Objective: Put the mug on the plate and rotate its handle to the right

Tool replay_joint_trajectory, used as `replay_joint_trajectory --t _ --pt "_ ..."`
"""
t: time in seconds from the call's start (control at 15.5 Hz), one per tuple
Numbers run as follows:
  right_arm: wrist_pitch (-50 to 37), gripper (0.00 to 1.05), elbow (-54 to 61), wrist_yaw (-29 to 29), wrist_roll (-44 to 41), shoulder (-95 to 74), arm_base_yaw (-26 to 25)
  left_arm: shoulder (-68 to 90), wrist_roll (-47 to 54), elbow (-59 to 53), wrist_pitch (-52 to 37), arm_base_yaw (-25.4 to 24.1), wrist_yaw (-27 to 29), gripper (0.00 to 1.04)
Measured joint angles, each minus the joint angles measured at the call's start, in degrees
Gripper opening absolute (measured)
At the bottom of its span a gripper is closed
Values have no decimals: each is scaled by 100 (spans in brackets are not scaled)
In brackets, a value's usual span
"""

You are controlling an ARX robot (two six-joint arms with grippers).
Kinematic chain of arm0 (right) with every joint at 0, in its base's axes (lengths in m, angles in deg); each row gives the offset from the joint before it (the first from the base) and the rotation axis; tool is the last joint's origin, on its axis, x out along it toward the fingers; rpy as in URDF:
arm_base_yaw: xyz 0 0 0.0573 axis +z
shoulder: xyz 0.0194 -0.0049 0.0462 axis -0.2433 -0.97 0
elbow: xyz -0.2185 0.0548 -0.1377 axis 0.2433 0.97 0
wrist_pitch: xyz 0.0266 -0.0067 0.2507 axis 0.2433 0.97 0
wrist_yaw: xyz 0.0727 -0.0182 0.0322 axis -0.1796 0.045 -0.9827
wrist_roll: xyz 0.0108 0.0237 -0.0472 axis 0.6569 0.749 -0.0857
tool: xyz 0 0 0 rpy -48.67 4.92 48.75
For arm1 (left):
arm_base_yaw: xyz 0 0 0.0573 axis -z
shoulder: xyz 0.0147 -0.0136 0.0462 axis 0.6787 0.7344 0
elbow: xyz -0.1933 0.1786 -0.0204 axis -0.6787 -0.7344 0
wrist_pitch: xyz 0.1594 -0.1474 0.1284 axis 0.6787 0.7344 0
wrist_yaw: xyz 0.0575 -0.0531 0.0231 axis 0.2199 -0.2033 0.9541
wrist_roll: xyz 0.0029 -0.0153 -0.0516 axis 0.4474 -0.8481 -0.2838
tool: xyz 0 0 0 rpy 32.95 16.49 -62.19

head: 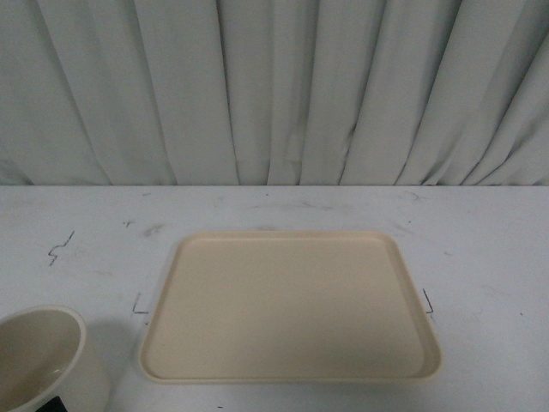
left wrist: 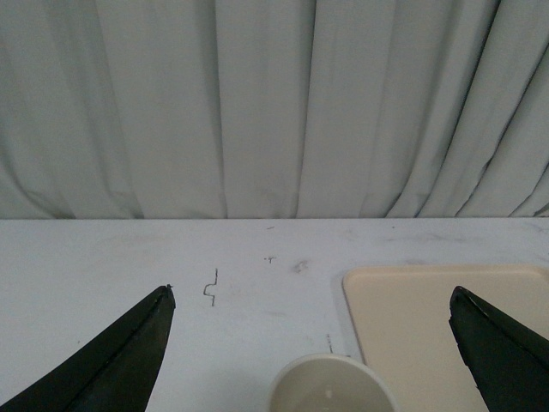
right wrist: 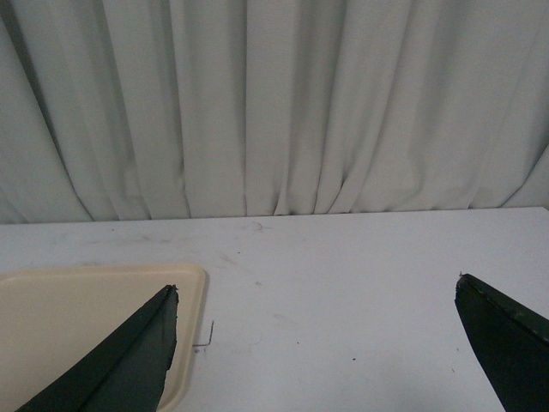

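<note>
The white mug [head: 47, 360] stands upright on the table at the front left, left of the plate; only a bit of black shows at its lower edge, and its handle is not clearly in view. The beige plate [head: 290, 305] lies flat at the table's middle, with nothing on it. Neither gripper shows in the front view. In the left wrist view my left gripper [left wrist: 313, 296] is open, and the mug's rim [left wrist: 330, 386] sits between its fingers, with the plate [left wrist: 429, 330] beside it. In the right wrist view my right gripper [right wrist: 317, 292] is open and empty above bare table, by the plate's corner [right wrist: 77, 335].
The white table [head: 480, 257] carries small dark pen marks [head: 60, 249] near the left edge and beside the plate's left and right sides. A grey-white curtain [head: 274, 86] hangs along the table's far edge.
</note>
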Motion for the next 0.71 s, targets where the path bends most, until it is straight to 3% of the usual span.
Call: replay_joint_trajectory --t 0.71 --pt "0 98 0 0 0 0 0 0 0 0 0 0 0 98"
